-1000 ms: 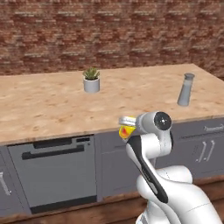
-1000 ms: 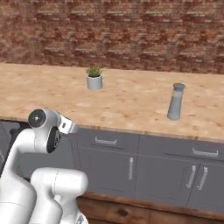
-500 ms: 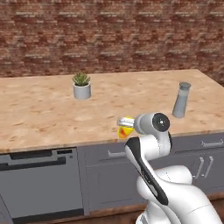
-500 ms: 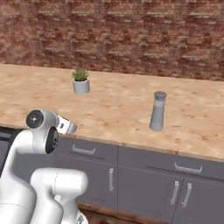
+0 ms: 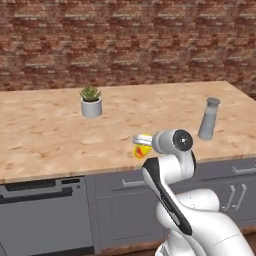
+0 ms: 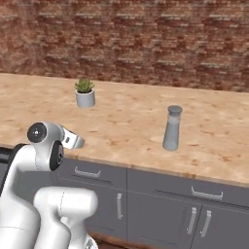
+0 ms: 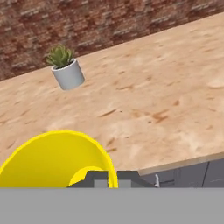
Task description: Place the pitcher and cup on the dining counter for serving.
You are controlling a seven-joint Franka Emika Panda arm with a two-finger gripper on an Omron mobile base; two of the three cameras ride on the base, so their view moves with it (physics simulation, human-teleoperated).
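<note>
1 item already down: pitcher [image 5: 209,118] near counter [image 5: 45,140] right end. Gripper [image 5: 144,144] clamped on cup [image 5: 141,145], above front edge; bare counter lies straight ahead.

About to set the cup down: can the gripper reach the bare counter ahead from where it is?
Probably yes. The gripper, shut on the cup, sits at the counter's front edge; the wood ahead is bare, with the plant and pitcher well off to either side.
</note>
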